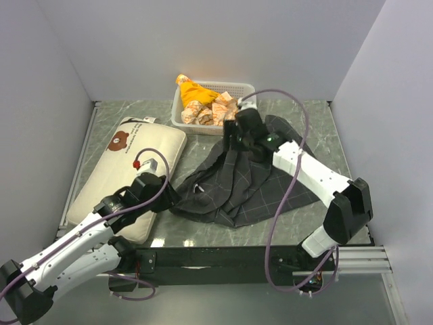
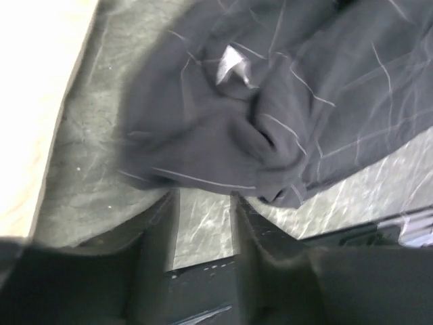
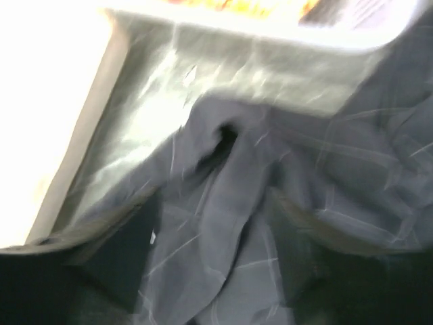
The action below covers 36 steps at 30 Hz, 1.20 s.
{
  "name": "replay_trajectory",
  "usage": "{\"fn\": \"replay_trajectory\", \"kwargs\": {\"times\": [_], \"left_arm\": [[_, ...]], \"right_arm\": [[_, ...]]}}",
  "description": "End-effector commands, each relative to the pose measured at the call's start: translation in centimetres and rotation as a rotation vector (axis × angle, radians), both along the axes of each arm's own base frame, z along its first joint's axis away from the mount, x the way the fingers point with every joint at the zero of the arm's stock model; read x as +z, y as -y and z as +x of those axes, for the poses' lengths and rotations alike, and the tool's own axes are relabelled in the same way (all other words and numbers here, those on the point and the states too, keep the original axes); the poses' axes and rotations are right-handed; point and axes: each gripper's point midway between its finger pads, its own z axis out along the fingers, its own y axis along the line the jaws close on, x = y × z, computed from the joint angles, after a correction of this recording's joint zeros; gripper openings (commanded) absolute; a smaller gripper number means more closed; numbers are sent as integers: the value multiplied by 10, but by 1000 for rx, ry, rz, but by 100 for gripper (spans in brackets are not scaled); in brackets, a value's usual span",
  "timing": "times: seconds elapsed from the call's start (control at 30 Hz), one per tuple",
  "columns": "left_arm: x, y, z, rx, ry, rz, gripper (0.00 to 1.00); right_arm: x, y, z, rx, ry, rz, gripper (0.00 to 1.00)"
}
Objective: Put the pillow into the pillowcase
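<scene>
The cream pillow (image 1: pixel 128 176) with a brown bear face lies flat at the left; its edge also shows in the left wrist view (image 2: pixel 34 101) and the right wrist view (image 3: pixel 40 101). The dark checked pillowcase (image 1: pixel 250 179) lies crumpled in the middle of the table. My left gripper (image 1: pixel 172 196) is raised above the case's near-left edge, open and empty, its tips (image 2: pixel 205 203) just short of the fabric (image 2: pixel 270 122). My right gripper (image 1: pixel 233 141) is over the case's far edge. Its jaws are wide apart, and a fold of the fabric (image 3: pixel 230 223) runs between the fingers (image 3: pixel 128 250).
A white mesh basket (image 1: pixel 247 88) with orange-and-white cloth bundles (image 1: pixel 203 108) stands at the back, just beyond the right gripper; its rim shows in the right wrist view (image 3: pixel 270 20). Grey walls close in the left, back and right. The green marbled table (image 1: pixel 318 128) shows around the cloth.
</scene>
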Motion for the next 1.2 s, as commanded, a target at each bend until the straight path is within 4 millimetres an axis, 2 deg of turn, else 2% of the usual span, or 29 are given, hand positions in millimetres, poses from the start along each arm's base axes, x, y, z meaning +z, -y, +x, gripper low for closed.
{"fn": "replay_trajectory", "kwargs": {"times": [0.0, 0.03, 0.07, 0.1, 0.13, 0.17, 0.2, 0.23, 0.27, 0.3, 0.33, 0.4, 0.43, 0.5, 0.57, 0.63, 0.67, 0.8, 0.93, 1.0, 1.03, 1.1, 1.13, 1.17], "left_arm": [[29, 17, 4, -95, 71, -59, 56], [30, 21, 3, -118, 73, -62, 57], [30, 26, 0, -157, 64, -70, 57], [24, 32, 0, -194, 51, -51, 57], [22, 38, -1, -216, 43, -45, 57], [18, 48, -10, -260, 37, -27, 57], [8, 51, -7, -242, 34, 20, 59], [7, 57, -10, -252, 38, 43, 60], [3, 68, -19, -294, 40, 64, 60], [-8, 71, -18, -287, 29, 106, 60], [-10, 78, -22, -313, 36, 122, 60], [-25, 80, -17, -312, 36, 192, 61], [-23, 88, -17, -328, 53, 196, 61], [-34, 90, -14, -330, 50, 266, 61], [-30, 97, -10, -332, 81, 299, 62], [-31, 101, -6, -326, 97, 330, 63], [-32, 102, -4, -324, 100, 338, 64], [-46, 104, 4, -320, 91, 413, 62], [-59, 98, 5, -303, 73, 460, 44], [-63, 95, 3, -302, 68, 455, 39], [-64, 93, 3, -295, 65, 460, 29], [-64, 86, 3, -274, 62, 474, 20], [-62, 85, 3, -265, 64, 470, 7], [-55, 85, 3, -255, 76, 450, 4]], "right_arm": [[-9, 4, -28, -5, 10, 37, 80], [-34, 15, -44, -34, -31, 37, 83], [-17, 21, -50, -52, 25, 93, 84], [-18, 26, -58, -67, 30, 120, 83], [-44, 29, -76, -64, -26, 139, 82], [-31, 25, -85, -35, 14, 219, 77], [-39, 19, -98, -8, -2, 249, 74], [-67, 21, -116, -11, -54, 252, 68], [-69, 19, -123, -7, -43, 270, 66], [-79, 20, -131, -10, -56, 267, 65], [-102, 20, -146, -9, -95, 253, 63], [-111, 15, -154, 4, -94, 277, 63], [-123, 10, -166, 24, -117, 275, 63], [-131, 5, -169, 30, -113, 265, 63], [-136, -6, -177, 63, -117, 235, 63], [-135, -12, -174, 56, -98, 210, 64], [-143, -15, -177, 65, -111, 181, 64], [-147, -26, -179, 72, -120, 164, 64], [-152, -30, -186, 79, -133, 155, 64], [-153, -32, -191, 88, -137, 152, 64], [-153, -32, -192, 89, -136, 153, 64], [-154, -36, -198, 110, -142, 150, 64], [-155, -38, -201, 118, -142, 146, 64], [-154, -39, -203, 125, -140, 145, 64]]}}
